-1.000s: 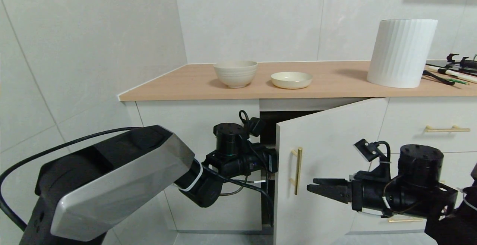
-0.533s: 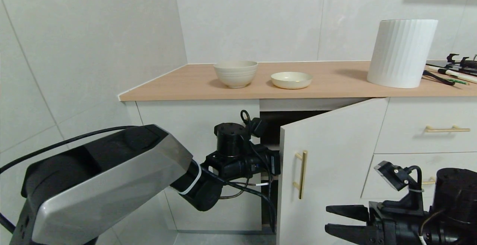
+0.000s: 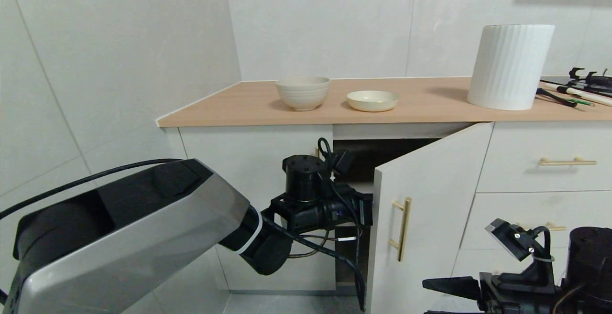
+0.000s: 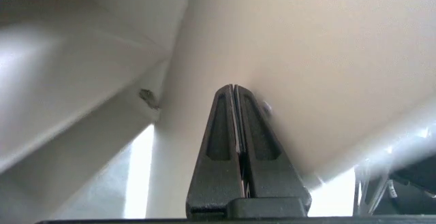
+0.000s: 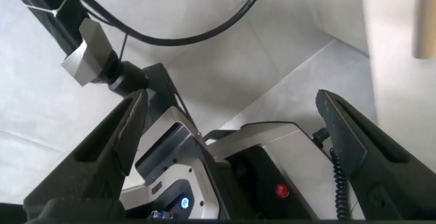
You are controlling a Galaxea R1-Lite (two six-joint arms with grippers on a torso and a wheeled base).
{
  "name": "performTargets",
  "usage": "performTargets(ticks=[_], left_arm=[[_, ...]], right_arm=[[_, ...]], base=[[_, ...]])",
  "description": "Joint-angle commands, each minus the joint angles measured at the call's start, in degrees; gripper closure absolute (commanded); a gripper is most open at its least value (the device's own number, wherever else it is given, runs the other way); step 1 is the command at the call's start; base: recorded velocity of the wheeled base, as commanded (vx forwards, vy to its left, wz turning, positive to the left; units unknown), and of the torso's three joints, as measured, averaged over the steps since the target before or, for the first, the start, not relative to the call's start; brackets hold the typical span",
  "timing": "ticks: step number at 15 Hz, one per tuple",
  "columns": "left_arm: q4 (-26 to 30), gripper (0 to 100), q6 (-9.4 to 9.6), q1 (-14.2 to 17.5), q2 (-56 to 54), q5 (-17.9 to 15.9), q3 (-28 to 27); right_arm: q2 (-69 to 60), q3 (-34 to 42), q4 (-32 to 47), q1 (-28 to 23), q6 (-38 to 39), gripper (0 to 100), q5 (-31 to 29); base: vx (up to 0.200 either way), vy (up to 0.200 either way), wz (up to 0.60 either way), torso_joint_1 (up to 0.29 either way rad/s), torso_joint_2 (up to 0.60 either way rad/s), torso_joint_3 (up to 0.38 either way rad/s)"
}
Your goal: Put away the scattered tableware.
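Left gripper (image 4: 234,89) (closed) behind cabinet door (image 3: 430,185).

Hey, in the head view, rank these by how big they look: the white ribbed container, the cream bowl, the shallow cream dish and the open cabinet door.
1. Open white cabinet door, though it is nearest the camera.
2. Tall white ribbed cylindrical container.
3. Round cream ribbed bowl.
4. Shallow cream dish: about as wide as the bowl, but lower.
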Motion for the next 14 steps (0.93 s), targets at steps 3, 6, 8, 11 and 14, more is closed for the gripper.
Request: performTargets(ticks=[3, 6, 8, 11, 14], left_arm=[[1.58, 100, -0.06, -0.17, 0.45, -0.19, -2.63], [2.99, 100, -0.14, -0.25, 2.12, -0.1, -5.18], [5.71, 100, -0.14, -0.52, 3.09, -0.1, -7.99], [13.45, 100, -0.5, -1.22, 4.23, -0.01, -15.11], [16.61, 100, -2.96, -1.84, 5.29, 0.08, -19.94]], right_arm=[[0.06, 0.0, -0.04, 0.15, -0.08, 0, 0.07], [0.06, 0.0, -0.04, 0.15, -0.08, 0, -0.02], [0.06, 0.0, 0.05, 0.15, -0.08, 0, -0.02], [0.06, 0.0, 0.05, 0.59, -0.08, 0, -0.02], [0.06, 0.0, 0.05, 0.59, -0.08, 0, -0.02]], base=[[-0.067, 0.0, 0.0, -0.002, 0.0, 0.002], [0.0, 0.0, 0.0, 0.0, 0.0, 0.0], [0.0, 0.0, 0.0, 0.0, 0.0, 0.0], [0.0, 0.0, 0.0, 0.0, 0.0, 0.0], [-0.067, 0.0, 0.0, 0.001, 0.0, 0.001]])
